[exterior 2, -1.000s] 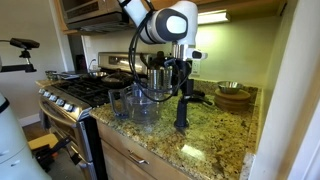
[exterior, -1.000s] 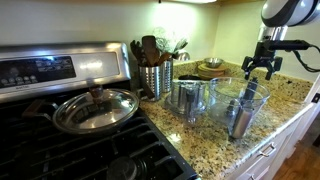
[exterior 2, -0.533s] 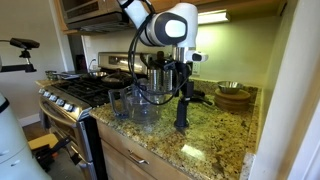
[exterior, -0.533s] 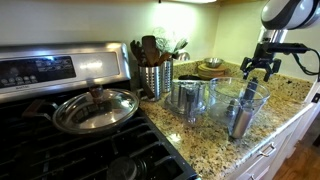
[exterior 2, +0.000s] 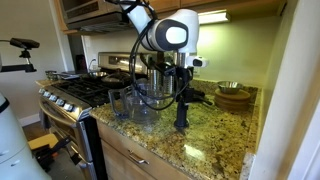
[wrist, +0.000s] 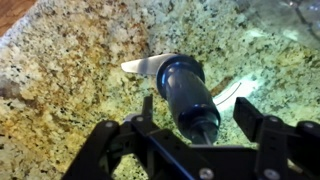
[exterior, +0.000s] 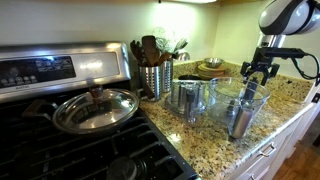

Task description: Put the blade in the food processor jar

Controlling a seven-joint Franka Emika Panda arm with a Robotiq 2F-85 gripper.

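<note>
Lowered around blade (wrist: 185,90) with tool (wrist: 188,135) apart.
Shows blade upright on speckled tabletop (wrist: 60,70), just beside jar (exterior: 224,90) and not in it; holds tool low around blade's upright body, fingers spread to either side, clamping nothing.

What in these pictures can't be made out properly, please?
- Blade cutting edges: wrist view, mostly hidden under its own hub.
- Blade in an exterior view: behind the jar, blurred through the plastic.
- Gripper opening: exterior view, too small and dark.
</note>
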